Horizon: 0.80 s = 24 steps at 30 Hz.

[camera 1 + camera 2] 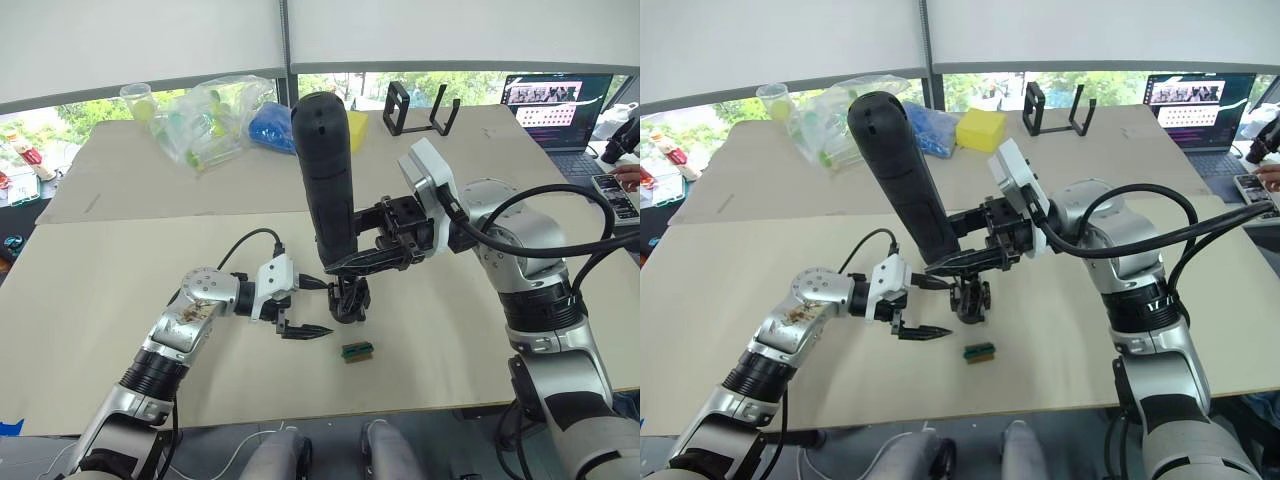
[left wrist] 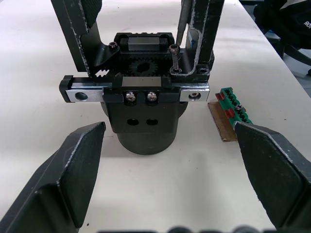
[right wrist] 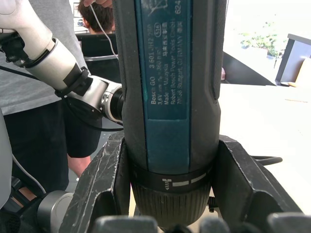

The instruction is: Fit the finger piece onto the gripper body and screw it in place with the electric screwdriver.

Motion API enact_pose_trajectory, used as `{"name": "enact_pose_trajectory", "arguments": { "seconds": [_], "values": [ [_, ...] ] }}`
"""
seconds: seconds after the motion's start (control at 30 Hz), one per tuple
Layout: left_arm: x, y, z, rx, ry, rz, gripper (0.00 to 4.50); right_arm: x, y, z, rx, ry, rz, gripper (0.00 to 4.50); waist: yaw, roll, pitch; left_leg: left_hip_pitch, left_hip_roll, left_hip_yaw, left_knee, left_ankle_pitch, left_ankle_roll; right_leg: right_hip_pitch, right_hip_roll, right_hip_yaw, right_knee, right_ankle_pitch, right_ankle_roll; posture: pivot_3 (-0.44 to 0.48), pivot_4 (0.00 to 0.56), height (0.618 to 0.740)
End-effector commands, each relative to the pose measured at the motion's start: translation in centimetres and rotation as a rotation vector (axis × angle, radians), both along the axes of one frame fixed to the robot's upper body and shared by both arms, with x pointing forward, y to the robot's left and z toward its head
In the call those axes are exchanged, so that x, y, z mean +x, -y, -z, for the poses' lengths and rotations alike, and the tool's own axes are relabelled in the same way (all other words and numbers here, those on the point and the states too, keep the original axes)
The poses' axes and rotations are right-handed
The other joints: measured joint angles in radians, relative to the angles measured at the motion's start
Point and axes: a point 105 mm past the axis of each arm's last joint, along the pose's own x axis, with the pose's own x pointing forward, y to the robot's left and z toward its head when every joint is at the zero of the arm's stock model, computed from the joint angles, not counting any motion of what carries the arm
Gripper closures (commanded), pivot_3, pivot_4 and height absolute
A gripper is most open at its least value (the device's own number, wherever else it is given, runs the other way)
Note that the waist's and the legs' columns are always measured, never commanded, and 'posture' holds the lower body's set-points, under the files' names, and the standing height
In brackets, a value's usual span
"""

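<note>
Here, by label:
Right gripper (image 1: 975, 260): fingers clamped on the electric screwdriver (image 1: 902, 175), which stands nearly upright, bit end down over the gripper body (image 1: 970, 297).
Left gripper (image 1: 920, 333): fingers spread wide, empty, low over the table (image 1: 730, 270), just beside the gripper body.
Left wrist view: thin metal bit (image 2: 181, 22) coming down to a screw (image 2: 174, 58) on top of the body; toothed gear, silver rail, round stubby base.
Right wrist view: blue label and ribbed collar between the two fingers; a person behind.
Nearby: small green block (image 1: 980, 351) on the table, near the body; plastic bag (image 1: 205, 120), yellow block (image 1: 980, 128), laptop (image 1: 555, 108) at the far edge.
Finger piece: cannot tell it apart.
</note>
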Motion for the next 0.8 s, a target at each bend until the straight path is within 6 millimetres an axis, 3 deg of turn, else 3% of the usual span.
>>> {"name": "enact_pose_trajectory", "arguments": {
  "seconds": [0.03,0.8],
  "values": [
    [-0.12,0.21,-0.89,-0.019,0.046,0.018,0.00,-0.53,0.08,-1.13,0.030,0.066,-0.024,2.57,0.000,0.000,0.000,0.000,0.000,0.000,0.000,0.000,0.000,0.000,0.000,0.000,0.000,0.000,0.000,0.000,0.150,0.737],
    [-0.06,0.19,-0.88,-0.020,0.048,0.013,0.00,-1.05,-0.10,-1.46,0.036,0.065,-0.042,2.57,0.000,0.000,0.000,0.000,0.000,0.000,0.000,0.000,0.000,0.000,0.000,0.000,0.000,0.000,0.000,0.000,0.150,0.737]
  ]
}}
